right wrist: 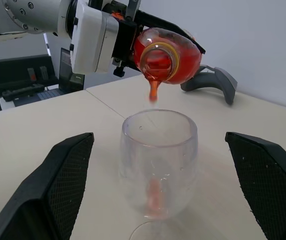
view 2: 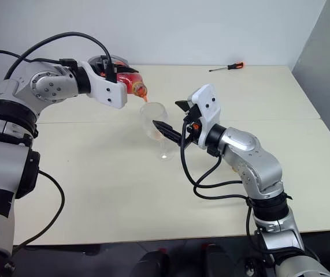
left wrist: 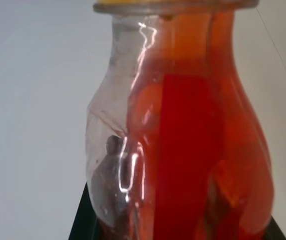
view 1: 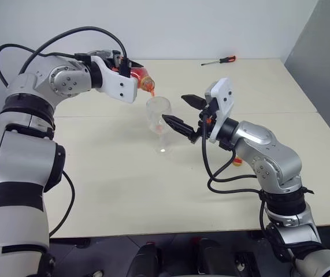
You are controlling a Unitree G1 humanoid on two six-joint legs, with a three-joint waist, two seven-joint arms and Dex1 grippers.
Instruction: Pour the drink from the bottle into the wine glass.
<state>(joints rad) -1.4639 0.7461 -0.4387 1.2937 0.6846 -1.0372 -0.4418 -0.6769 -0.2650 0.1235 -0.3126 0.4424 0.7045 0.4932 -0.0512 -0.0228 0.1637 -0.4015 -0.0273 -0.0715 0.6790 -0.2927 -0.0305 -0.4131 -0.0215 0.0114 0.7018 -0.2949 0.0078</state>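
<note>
Above wine glass (right wrist: 159, 160), left gripper (view 1: 131, 74) clenching tipped bottle (right wrist: 167, 62), right gripper (view 1: 185, 111) released beside glass.

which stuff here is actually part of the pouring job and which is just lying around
In the job:
- squat clear plastic bottle, tilted, gripped by the left gripper
- bright red drink, falling from its mouth
- clear stemmed wine glass, between the open right gripper's fingers

Lying about:
- red-handled screwdriver at the cream table's far edge
- small orange object behind the right arm
- grey and black object behind the bottle

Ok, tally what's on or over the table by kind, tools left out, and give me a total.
Bottles: 1, the bottle, tipped and pouring
Glasses: 1, the wine glass
Screwdrivers: 1, the red-handled screwdriver
Small orange and yellow item behind the right arm, kind unclear: 1
Grey and black object behind the bottle, kind unclear: 1
Total: 5
</note>
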